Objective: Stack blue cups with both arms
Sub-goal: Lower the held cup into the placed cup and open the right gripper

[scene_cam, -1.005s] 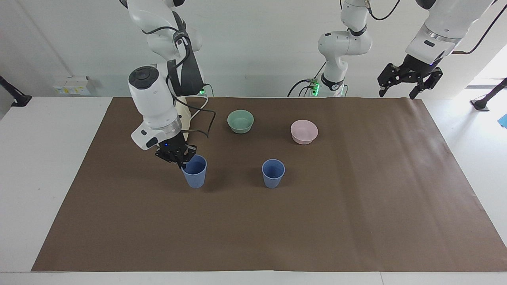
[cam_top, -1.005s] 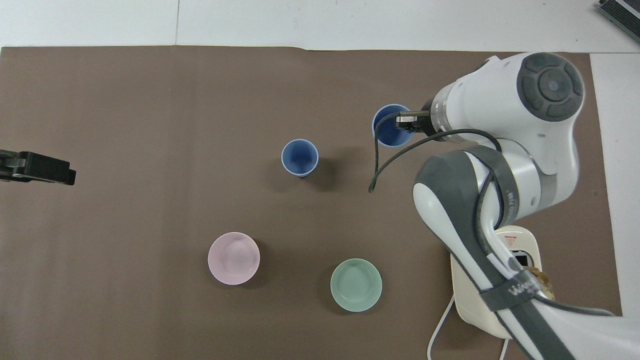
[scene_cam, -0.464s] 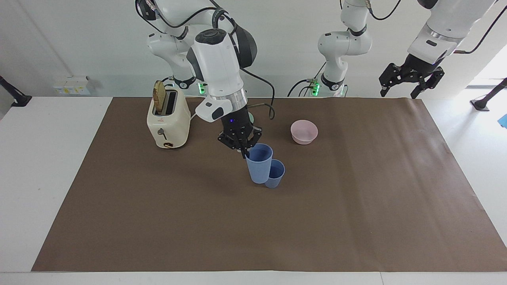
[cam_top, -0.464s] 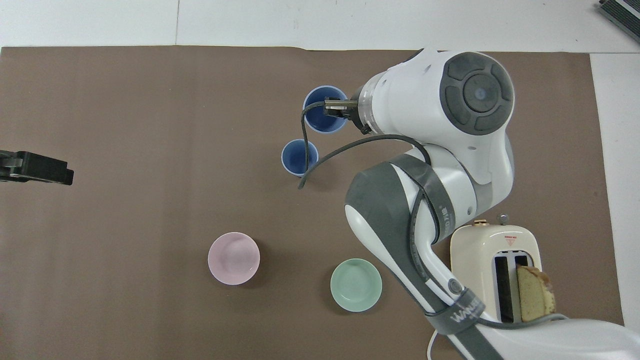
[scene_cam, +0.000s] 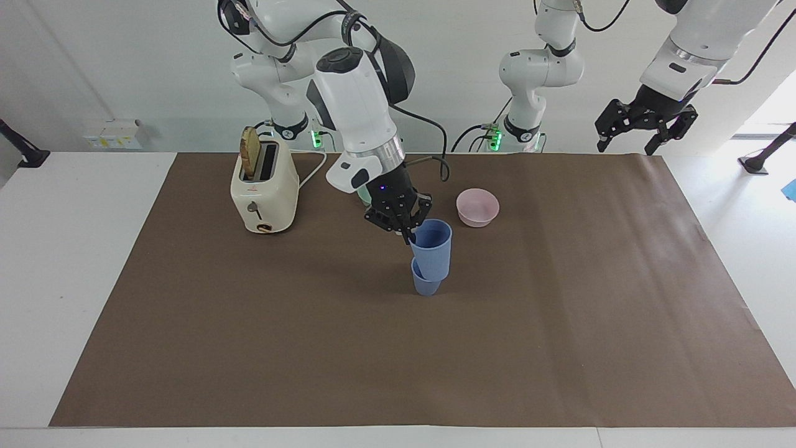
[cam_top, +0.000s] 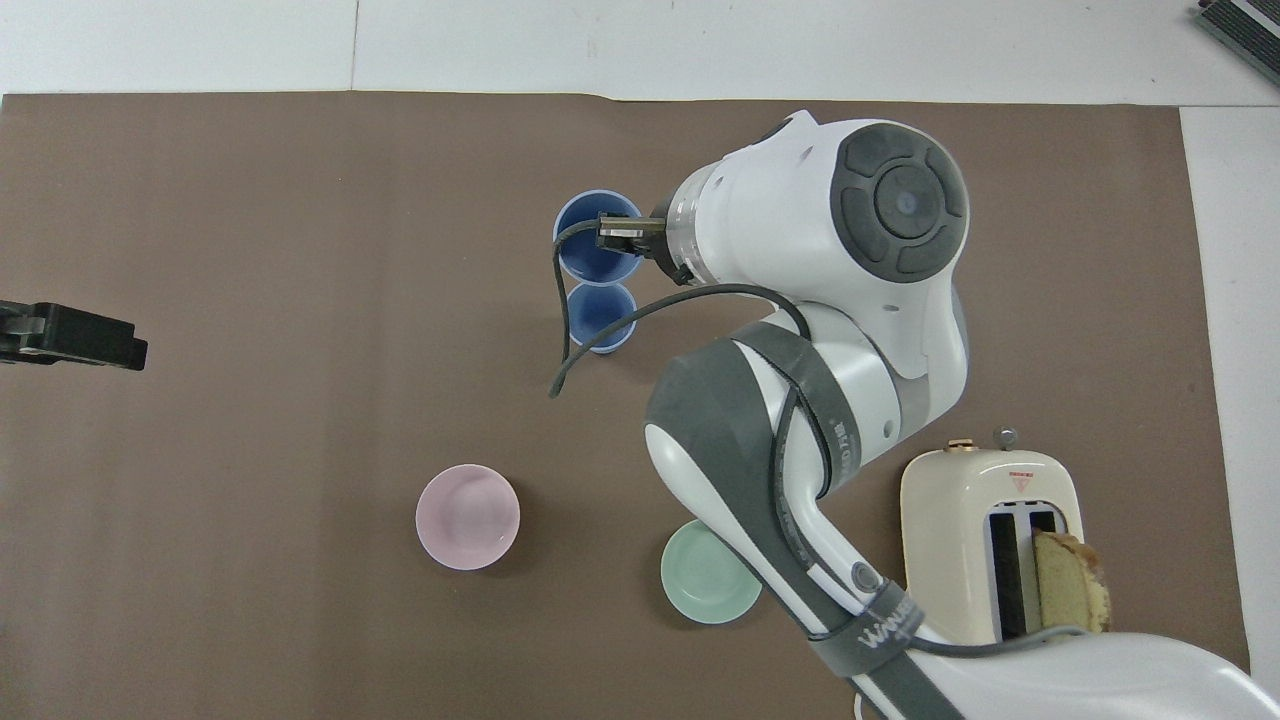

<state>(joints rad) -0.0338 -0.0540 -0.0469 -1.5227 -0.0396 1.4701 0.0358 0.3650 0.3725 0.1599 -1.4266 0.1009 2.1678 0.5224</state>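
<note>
Carried sideways since the earlier frame, the held blue cup (scene_cam: 431,247) now hangs over the standing blue cup (scene_cam: 426,282) in the facing view, no longer beside it toward the right arm's end. The right gripper (scene_cam: 407,227) pinches the held cup's rim, one finger inside and one outside, and the cup's base looks level with the standing cup's mouth; whether it has entered I cannot tell. That standing cup sits mid-table on the brown mat (scene_cam: 559,323), farther from the robots than the pink bowl (scene_cam: 477,207). A toaster (scene_cam: 263,186) with bread stands toward the right arm's end. High over the mat, near the middle of the edge at its own end, the left gripper (scene_cam: 643,127) waits with fingers spread.

From overhead, the held cup's mouth (cam_top: 592,240) appears just above the standing one (cam_top: 600,315) (a raised cup reads farther here). The right gripper (cam_top: 625,235) crosses the rim, and the green bowl (cam_top: 705,580) peeks from under the arm.

These tumblers are probably light, stiff and smooth, so a rim pinch should suffice, though a tilted cup may jam or tip the other.
</note>
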